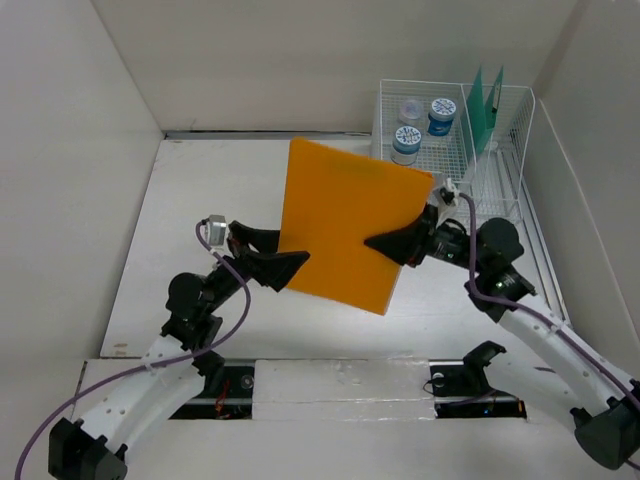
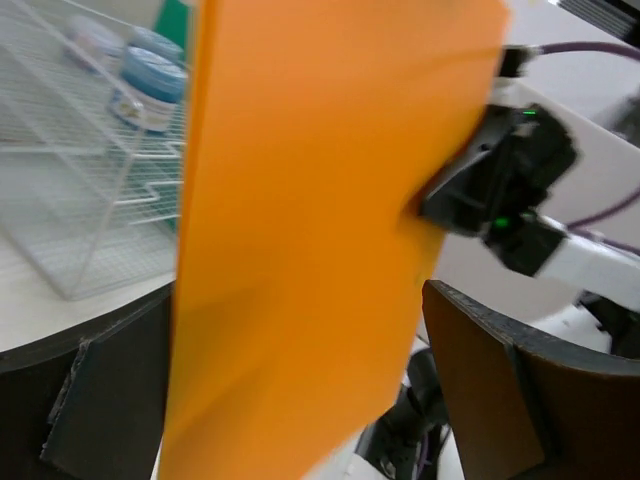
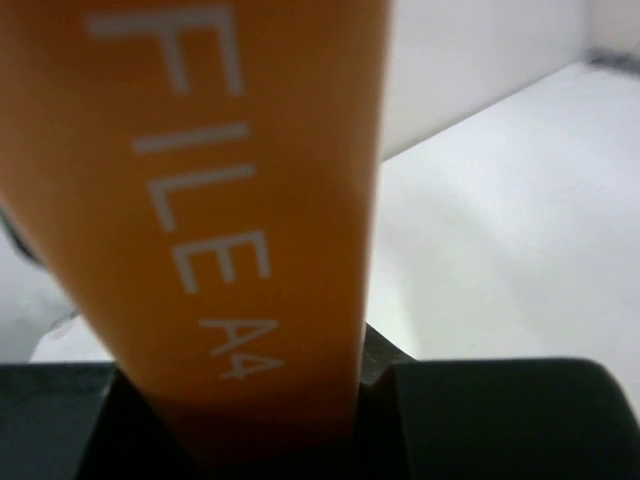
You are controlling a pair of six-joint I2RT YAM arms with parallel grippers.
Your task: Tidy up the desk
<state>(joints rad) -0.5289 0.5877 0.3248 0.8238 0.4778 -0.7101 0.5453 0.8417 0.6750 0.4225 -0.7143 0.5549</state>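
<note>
Plain white walls [image 1: 80, 80] closed in the desk [image 1: 200, 200], a large flat matte white tabletop that filled the middle of the overhead view, with both arm bases at its near edge. Above its centre a rigid flat orange file folder [image 1: 350, 220] was held up off the surface, tilted, its far right corner reaching toward a white wire-mesh organizer rack [image 1: 500, 190] in the far right corner. Small blue-labelled jars [image 1: 441, 117] stood in the rack's left compartment, and thin green upright sheets [image 1: 485, 105] in the next one.

At the folder's right edge, the right gripper [image 1: 385, 242] was clamped onto it; in the right wrist view the orange spine, lettered "FILE A4" in white, sat pinched between the dark jaws. At the left edge, the left gripper [image 1: 290, 250] had its jaws spread wide. In the left wrist view the folder passed between the black fingers [image 2: 100, 400], with a visible gap at the right-hand one, so it gripped nothing
</note>
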